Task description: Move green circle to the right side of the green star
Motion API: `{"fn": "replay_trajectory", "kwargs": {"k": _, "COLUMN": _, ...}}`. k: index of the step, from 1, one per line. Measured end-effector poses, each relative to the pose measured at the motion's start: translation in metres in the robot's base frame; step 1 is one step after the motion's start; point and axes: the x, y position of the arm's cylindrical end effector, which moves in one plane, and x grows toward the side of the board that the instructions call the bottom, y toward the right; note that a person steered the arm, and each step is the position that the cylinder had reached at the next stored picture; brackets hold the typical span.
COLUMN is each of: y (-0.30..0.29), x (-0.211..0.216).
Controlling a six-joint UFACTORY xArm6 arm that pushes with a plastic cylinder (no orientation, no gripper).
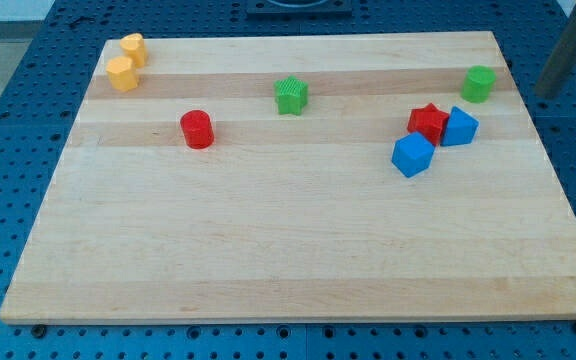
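Wooden board (298,250) on blue pegboard, my tip (551,90) bare, touching nothing, green circle (478,84) just left, green star (291,96) well farther left.

A dark grey rod (566,55), smooth and cylindrical, enters at the far right edge of the scene. Its surface is matte with a faint lighter sheen along one side. My tip (549,90) is its blunt, flat-cut lower end, the same dark grey. No cables, screws or markings can be made out.
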Motion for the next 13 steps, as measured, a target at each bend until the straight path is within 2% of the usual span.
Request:
{"fn": "replay_trajectory", "kwargs": {"k": 1, "y": -0.011, "x": -0.012}}
{"fn": "replay_trajectory", "kwargs": {"k": 3, "y": -0.103, "x": -0.014}}
{"fn": "replay_trajectory", "kwargs": {"k": 6, "y": -0.135, "x": -0.014}}
{"fn": "replay_trajectory", "kwargs": {"k": 8, "y": -0.236, "x": -0.014}}
{"fn": "replay_trajectory", "kwargs": {"k": 9, "y": -0.236, "x": -0.014}}
{"fn": "replay_trajectory", "kwargs": {"k": 10, "y": -0.180, "x": -0.014}}
{"fn": "replay_trajectory", "kwargs": {"k": 11, "y": -0.151, "x": 0.006}}
{"fn": "replay_trajectory", "kwargs": {"k": 12, "y": -0.163, "x": 0.022}}
{"fn": "replay_trajectory", "kwargs": {"k": 13, "y": -0.206, "x": 0.027}}
